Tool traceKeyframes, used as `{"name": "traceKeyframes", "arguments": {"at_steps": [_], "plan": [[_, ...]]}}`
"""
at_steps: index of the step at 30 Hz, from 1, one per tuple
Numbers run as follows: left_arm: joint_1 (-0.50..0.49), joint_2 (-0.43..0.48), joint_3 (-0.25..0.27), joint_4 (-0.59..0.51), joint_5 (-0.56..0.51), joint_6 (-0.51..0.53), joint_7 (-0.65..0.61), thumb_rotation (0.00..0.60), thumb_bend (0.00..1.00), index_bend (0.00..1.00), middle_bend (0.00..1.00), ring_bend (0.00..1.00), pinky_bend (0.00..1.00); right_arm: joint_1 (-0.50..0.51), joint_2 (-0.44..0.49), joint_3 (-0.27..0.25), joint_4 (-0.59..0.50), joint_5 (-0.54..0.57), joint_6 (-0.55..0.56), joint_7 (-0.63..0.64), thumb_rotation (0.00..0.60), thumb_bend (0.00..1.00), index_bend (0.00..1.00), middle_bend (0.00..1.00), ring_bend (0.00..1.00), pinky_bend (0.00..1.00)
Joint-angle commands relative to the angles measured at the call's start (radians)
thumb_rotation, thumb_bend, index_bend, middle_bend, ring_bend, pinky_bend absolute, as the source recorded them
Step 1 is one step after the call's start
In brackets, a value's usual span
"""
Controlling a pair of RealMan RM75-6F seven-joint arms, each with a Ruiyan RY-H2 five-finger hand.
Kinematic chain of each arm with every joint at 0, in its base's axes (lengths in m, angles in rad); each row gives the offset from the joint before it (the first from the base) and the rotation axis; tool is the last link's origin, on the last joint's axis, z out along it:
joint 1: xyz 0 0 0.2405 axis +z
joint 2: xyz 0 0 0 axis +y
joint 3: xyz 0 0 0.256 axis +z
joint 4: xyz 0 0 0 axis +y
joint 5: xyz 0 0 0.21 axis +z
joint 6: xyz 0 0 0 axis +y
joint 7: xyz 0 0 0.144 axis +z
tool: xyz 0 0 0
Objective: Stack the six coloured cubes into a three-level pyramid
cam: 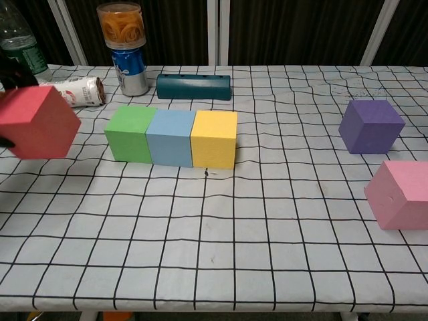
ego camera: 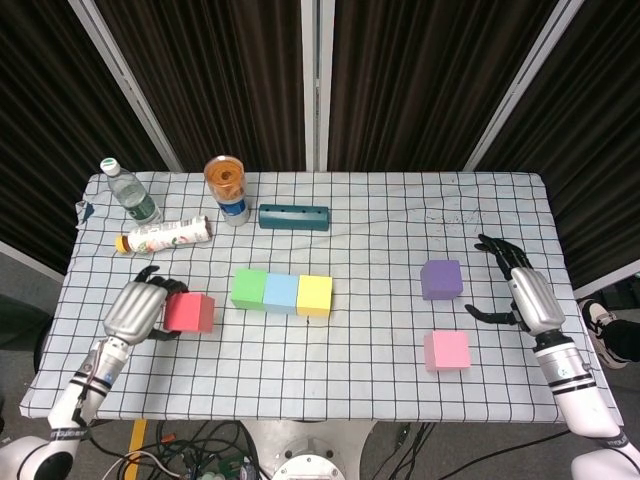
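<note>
Left hand (ego camera: 135, 310) grips red cube (ego camera: 190, 313), fingers wrapped over its left side; cube lifted off the cloth, left of green cube (ego camera: 249, 288). Green, blue (ego camera: 282, 291), yellow (ego camera: 314, 294) cubes touch in a row. Right hand (ego camera: 524, 296) released, fingers spread, right of purple cube (ego camera: 441, 279); pink cube (ego camera: 447, 350) nearer. Bottle (ego camera: 163, 236) lies behind red cube.

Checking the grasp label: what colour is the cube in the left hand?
Red cube, held by the left hand; clearest in the chest view.

A white table (ego camera: 380, 215) with a black grid carries a red cube (ego camera: 190, 312), green (ego camera: 249, 288), blue (ego camera: 281, 291), yellow (ego camera: 314, 294), purple (ego camera: 441, 279) and pink (ego camera: 446, 350) cubes, and a teal block (ego camera: 294, 216).
</note>
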Motion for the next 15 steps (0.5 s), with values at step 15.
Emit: {"name": "traceKeyframes", "arguments": {"at_steps": [15], "plan": [[-0.368, -0.035, -0.157, 0.039, -0.329, -0.319, 0.154, 0.6, 0.12, 0.43, 0.49, 0.35, 0.17, -0.02, 0.022, -0.003, -0.021, 0.007, 0.013, -0.007, 0.6, 0.1, 0.0, 0.15, 0.0, 0.0]]}}
